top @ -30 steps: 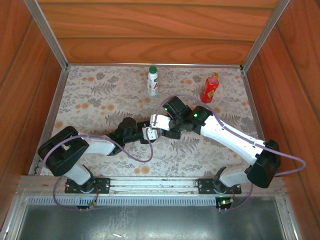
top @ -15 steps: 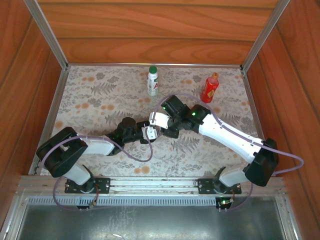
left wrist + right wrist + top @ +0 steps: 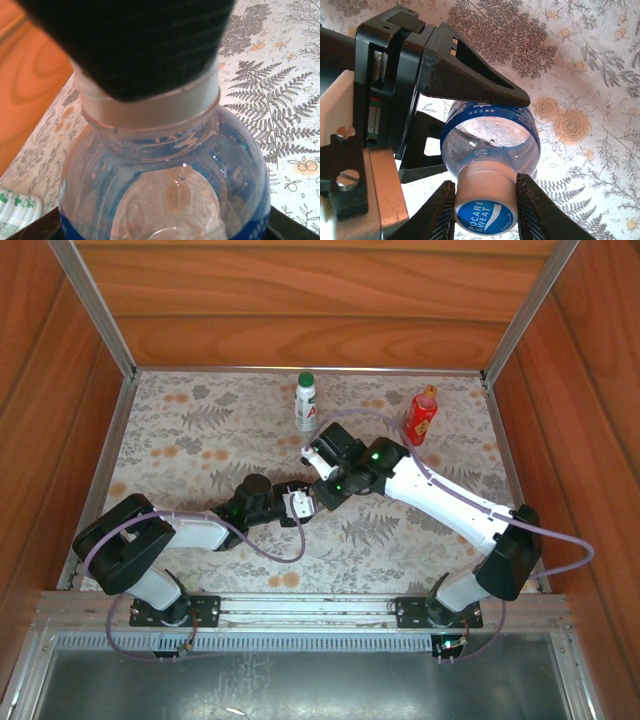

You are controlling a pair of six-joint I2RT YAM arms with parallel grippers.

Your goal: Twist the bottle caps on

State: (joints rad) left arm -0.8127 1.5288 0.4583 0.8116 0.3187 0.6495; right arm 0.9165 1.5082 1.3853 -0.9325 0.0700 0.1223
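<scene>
The short clear bottle (image 3: pixel 490 135) with the blue label stands upright at mid-table. My left gripper (image 3: pixel 293 503) is shut on its body, and the black left fingers (image 3: pixel 470 80) clamp the label band. The blue-topped cap (image 3: pixel 485 217) sits on the bottle's neck with my right gripper (image 3: pixel 485 210) shut on its white sides. In the left wrist view the clear bottle (image 3: pixel 165 175) sits close in front of the lens, with the cap's side (image 3: pixel 150 107) under a dark right finger (image 3: pixel 130 45).
A white bottle (image 3: pixel 306 405) with a green cap (image 3: pixel 306 379) stands at the far middle. A red bottle (image 3: pixel 418 418) with an orange cap (image 3: pixel 430 391) stands far right. Wooden walls and metal rails enclose the floral table (image 3: pixel 180 440).
My right gripper has closed on the cap. Its wrist has swung toward the far left over the bottle. The left gripper and the bottle have stayed put.
</scene>
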